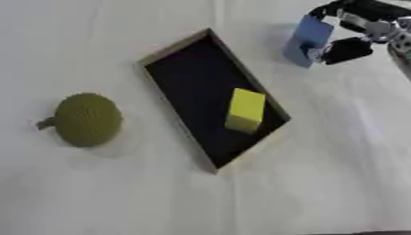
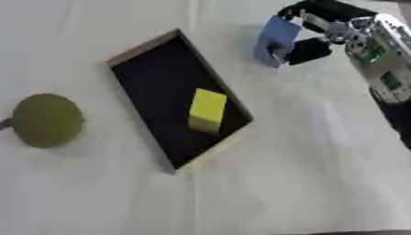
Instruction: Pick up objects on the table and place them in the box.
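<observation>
On the white table there are three loose things and one box. The things are one blue block, one yellow block and one round olive-green object with a small stub on its left side. Only one hand shows, the right hand; it comes in from the upper right corner. The left hand is not seen in any view.

The right hand's fingers curl over the top of the blue block and the thumb is at its near side, so the block is between them. The block stands on the cloth, with a soft shadow to its left.

Down and to the left of the fingers lies the box, a shallow tray with a black floor and pale walls, turned askew. Its upper corner is near the blue block but does not touch it. The yellow block stands inside the box, in the lower part, close to the right wall. The olive-green object is much further left of the fingers, well apart from the box, on the open cloth.

Between the fingers and the box's right wall the cloth is bare. The upper half of the box floor is free.
</observation>
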Available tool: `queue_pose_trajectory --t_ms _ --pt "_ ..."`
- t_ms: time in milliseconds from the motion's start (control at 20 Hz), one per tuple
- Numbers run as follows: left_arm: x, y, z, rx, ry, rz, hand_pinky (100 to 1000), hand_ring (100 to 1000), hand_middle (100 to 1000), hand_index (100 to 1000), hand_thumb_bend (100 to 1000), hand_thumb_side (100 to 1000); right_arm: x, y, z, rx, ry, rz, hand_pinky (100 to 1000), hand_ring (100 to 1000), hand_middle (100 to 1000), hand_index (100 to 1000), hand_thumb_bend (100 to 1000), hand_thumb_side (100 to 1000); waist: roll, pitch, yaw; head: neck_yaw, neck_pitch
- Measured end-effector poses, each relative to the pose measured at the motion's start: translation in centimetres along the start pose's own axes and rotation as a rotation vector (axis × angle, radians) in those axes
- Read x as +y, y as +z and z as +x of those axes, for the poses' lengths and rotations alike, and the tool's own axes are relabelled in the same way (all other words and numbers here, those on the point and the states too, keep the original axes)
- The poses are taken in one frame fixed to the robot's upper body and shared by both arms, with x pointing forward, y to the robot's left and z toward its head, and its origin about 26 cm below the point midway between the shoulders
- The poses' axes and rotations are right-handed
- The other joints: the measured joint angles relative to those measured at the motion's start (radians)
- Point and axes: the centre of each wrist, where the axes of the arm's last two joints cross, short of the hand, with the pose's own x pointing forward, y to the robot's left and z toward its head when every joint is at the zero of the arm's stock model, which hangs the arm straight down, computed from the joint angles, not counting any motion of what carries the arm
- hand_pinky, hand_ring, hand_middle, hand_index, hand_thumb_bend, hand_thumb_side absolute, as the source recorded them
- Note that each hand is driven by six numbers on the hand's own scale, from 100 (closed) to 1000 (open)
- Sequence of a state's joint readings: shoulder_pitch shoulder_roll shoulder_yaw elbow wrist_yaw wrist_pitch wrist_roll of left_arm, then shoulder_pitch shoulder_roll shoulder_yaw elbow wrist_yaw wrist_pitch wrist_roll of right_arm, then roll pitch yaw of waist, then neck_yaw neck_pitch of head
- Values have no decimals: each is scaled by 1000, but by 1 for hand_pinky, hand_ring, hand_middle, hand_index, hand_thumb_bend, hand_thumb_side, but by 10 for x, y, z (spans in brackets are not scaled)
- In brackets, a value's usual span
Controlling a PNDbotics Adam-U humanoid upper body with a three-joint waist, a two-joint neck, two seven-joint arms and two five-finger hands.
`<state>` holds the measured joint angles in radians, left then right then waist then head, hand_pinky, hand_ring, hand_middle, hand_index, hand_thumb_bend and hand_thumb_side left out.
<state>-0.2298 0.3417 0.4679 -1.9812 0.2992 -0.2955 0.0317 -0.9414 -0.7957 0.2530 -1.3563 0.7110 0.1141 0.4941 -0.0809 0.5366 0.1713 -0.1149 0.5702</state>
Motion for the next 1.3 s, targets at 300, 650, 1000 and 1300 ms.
queue_pose_trajectory --t_ms 300,650,1000,1300 --pt "0 0 0 1 1 0 885 746 622 827 100 595 1 -2 -3 0 -18 -1 901 887 656 931 171 515 0 0 0 0 0" --pt "-1 1 -1 8 5 1 885 747 623 827 100 595 0 -1 -3 7 -108 -59 857 804 566 828 100 300 0 0 -1 2 0" --pt "-1 2 -1 12 5 -3 884 748 624 826 100 595 -19 13 17 -67 -161 -155 837 745 521 787 100 166 -2 0 -6 6 1" --pt "-1 2 -1 13 5 -4 884 749 625 826 100 595 -47 31 48 -212 -155 -194 836 749 529 792 100 278 -7 -12 -7 7 10"
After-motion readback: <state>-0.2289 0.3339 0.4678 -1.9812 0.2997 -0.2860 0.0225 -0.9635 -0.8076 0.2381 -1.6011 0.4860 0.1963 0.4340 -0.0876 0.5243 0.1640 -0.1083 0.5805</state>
